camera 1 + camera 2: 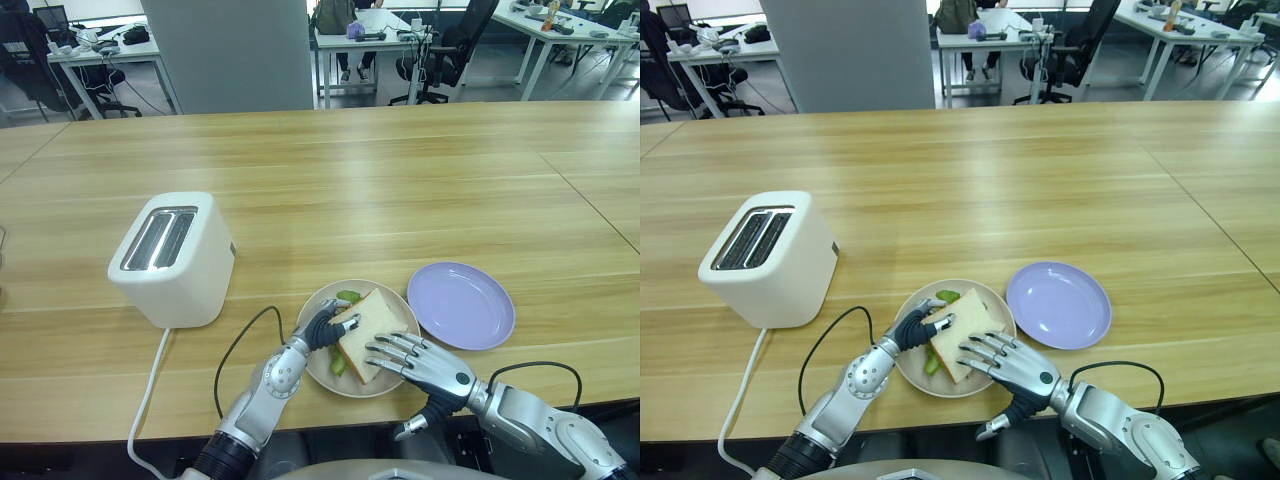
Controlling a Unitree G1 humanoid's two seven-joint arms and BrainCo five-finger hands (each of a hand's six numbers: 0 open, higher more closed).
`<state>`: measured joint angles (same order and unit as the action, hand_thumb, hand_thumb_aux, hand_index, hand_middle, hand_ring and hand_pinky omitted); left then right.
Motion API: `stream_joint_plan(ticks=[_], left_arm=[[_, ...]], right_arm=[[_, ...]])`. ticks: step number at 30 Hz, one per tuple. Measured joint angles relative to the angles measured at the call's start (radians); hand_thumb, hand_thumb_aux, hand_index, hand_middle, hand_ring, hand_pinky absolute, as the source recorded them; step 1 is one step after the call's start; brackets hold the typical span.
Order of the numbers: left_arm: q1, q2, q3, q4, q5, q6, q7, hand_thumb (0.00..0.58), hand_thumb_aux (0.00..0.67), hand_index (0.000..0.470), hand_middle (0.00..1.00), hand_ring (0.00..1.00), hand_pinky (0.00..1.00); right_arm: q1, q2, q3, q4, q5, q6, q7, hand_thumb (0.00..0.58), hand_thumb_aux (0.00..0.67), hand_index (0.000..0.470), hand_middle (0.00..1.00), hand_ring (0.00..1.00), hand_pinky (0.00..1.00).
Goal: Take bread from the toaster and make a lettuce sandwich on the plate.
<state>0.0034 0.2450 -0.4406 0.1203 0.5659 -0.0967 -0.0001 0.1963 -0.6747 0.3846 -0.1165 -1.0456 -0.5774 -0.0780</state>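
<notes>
A: Where's the bread slice [372, 335] found?
B: Laid over lettuce [349, 297] on tan plate [320, 303], betw. toaster [175, 258] & purple plate [462, 304].
A: Hands?
B: Left hand [322, 329]: slice's left edge is pinched. Right hand [420, 358]: spread flat, fingertips rested on slice, nothing gripped.

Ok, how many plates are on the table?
2. A beige plate at front centre, carrying bread and lettuce, and a purple plate just to its right. None seem hidden.
</notes>
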Motion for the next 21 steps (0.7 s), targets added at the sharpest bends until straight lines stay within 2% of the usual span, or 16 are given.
stream_joint_plan(ticks=[4,10,15,21], left_arm=[[-0.037,0.077,-0.065,-0.001,0.261,0.012,0.125,0.000,0.000,0.000,0.00,0.00,0.00],[-0.046,0.133,-0.094,-0.070,0.493,0.025,0.214,0.000,0.000,0.000,0.00,0.00,0.00],[-0.053,0.157,-0.099,-0.162,0.609,0.026,0.260,0.000,0.000,0.000,0.00,0.00,0.00],[-0.037,0.176,-0.097,-0.209,0.650,0.025,0.278,0.000,0.000,0.000,0.00,0.00,0.00]], right_arm=[[-0.031,0.018,0.018,0.015,0.009,0.020,0.027,0.000,0.000,0.000,0.00,0.00,0.00],[-0.051,0.035,0.033,0.027,0.020,0.034,0.035,0.000,0.000,0.000,0.00,0.00,0.00],[-0.072,0.044,0.038,0.028,0.041,0.037,0.035,0.000,0.000,0.000,0.00,0.00,0.00],[-0.082,0.050,0.047,0.043,0.061,0.041,0.035,0.000,0.000,0.000,0.00,0.00,0.00]])
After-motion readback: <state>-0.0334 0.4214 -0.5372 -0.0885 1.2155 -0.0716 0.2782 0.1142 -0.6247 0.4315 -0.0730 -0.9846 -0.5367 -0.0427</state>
